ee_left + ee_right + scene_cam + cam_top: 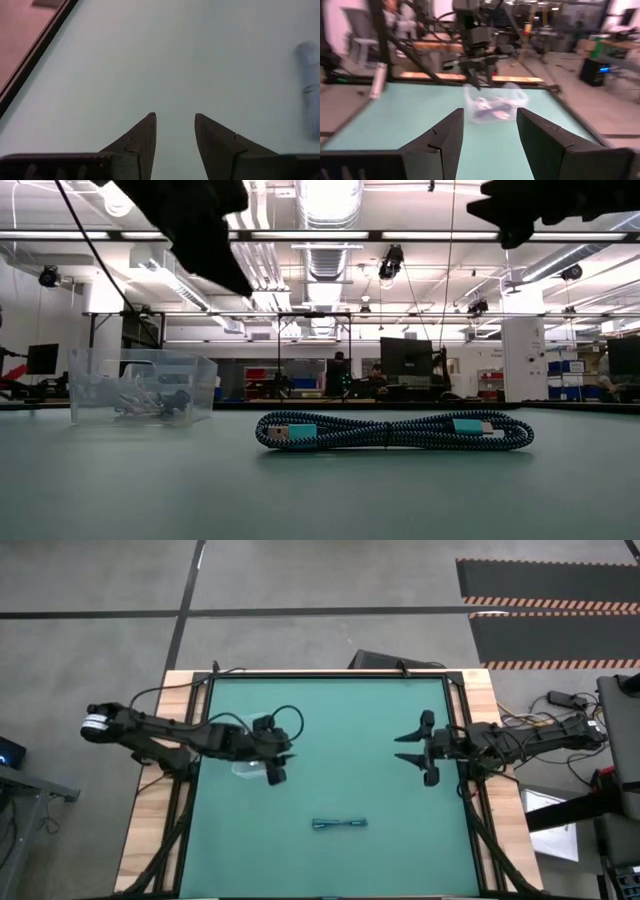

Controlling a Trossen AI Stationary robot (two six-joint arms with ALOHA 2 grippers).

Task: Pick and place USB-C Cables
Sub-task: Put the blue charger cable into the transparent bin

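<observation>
On the green desk [330,720], 1 clear bin [143,385] at the left is seen with several cables inside, too jumbled to be counted. The left gripper [276,772] is held just beside it, partly open and empty. 1 teal-black cable [339,824] is laid mid-desk near the front. The right gripper [426,757] is partly open, holding nothing

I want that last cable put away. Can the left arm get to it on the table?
Probably yes. The cable lies alone on the open mat, nothing around it. The left gripper hangs open and empty by the bin.
</observation>
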